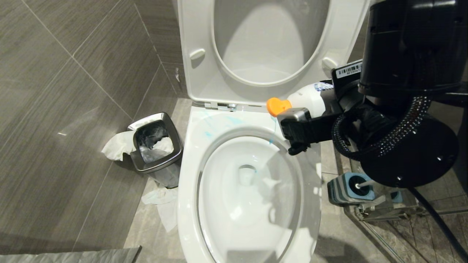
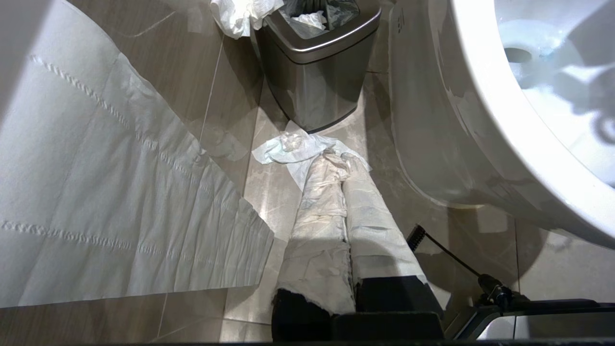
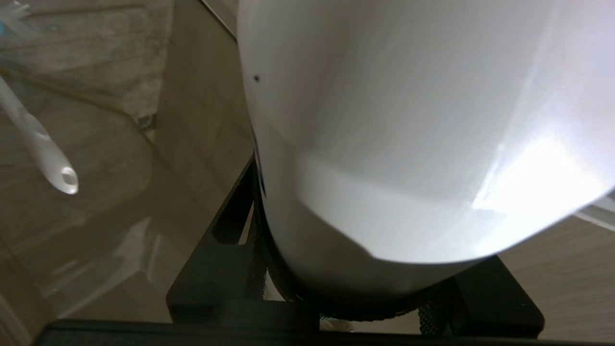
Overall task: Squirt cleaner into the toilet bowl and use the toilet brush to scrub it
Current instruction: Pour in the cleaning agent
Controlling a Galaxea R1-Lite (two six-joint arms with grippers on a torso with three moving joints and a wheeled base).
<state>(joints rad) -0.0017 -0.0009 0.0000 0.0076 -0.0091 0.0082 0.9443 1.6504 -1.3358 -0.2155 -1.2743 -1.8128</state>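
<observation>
The white toilet bowl stands open, its seat and lid raised. Turquoise smears of cleaner mark the back rim, and a faint blue tint sits at the drain. My right gripper hovers over the bowl's back right rim, shut on a white cleaner bottle whose orange cap points toward the bowl. That bottle fills the right wrist view between the black fingers. The toilet brush handle stands in its blue-grey holder on the floor right of the toilet. My left gripper, wrapped in white paper, is shut and low beside the bowl.
A square steel bin with tissue inside stands left of the toilet. Crumpled paper lies on the floor by its base, and a large quilted cloth hangs close in the left wrist view. A metal rail runs behind the brush holder.
</observation>
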